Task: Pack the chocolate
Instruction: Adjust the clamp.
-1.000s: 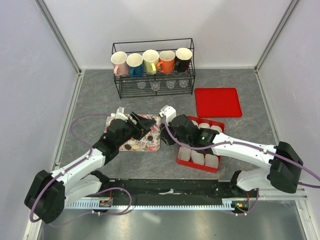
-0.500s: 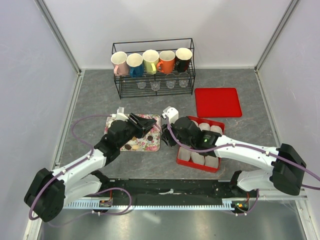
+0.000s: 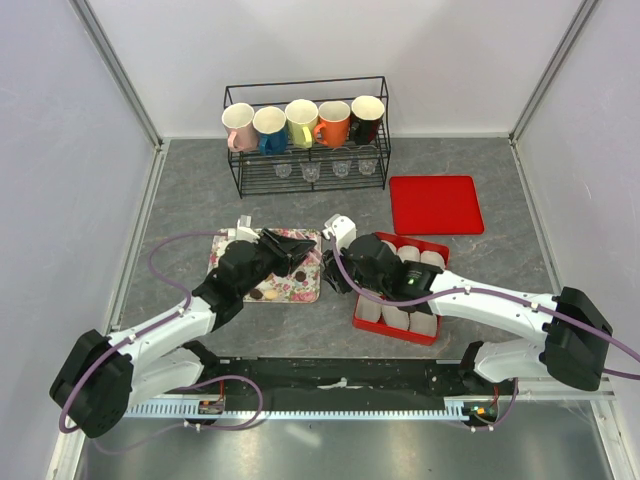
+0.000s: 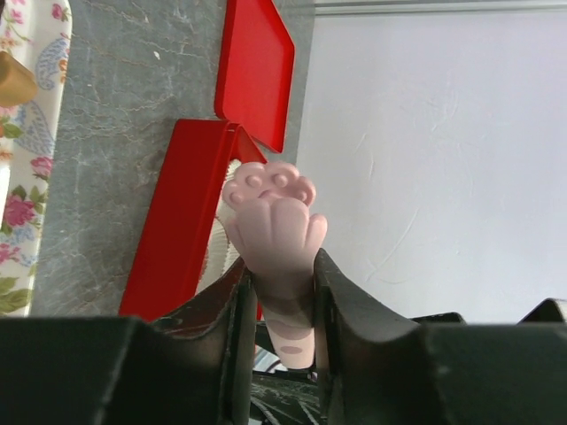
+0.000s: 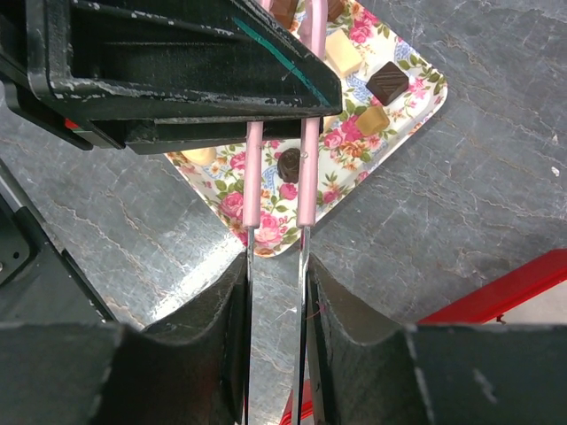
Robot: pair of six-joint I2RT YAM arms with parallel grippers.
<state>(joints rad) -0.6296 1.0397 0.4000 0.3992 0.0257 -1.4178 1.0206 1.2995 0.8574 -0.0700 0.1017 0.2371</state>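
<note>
Several chocolates [image 5: 289, 165], dark, tan and cream, lie on a flowered tray [image 5: 416, 97], which also shows in the top view [image 3: 300, 290]. Pink-sleeved metal tongs [image 5: 307, 133] span between both grippers. My right gripper [image 5: 276, 274] is part open around the tongs' metal arms just off the tray's near corner [image 3: 335, 262]. My left gripper [image 4: 279, 283] is shut on the tongs' pink paw-shaped tip [image 4: 273, 221], above the tray's right part [image 3: 290, 248]. The left gripper's black body [image 5: 177, 80] hides part of the tray in the right wrist view.
A red box [image 3: 395, 333] with white crinkled paper cups [image 3: 396, 316] stands right of the tray, under my right arm. Its flat red lid [image 3: 435, 204] lies behind it. A wire rack of mugs [image 3: 305, 125] stands at the back.
The left arm has shifted slightly over the tray and the right wrist has moved a little. Both grippers now hold the tongs.
</note>
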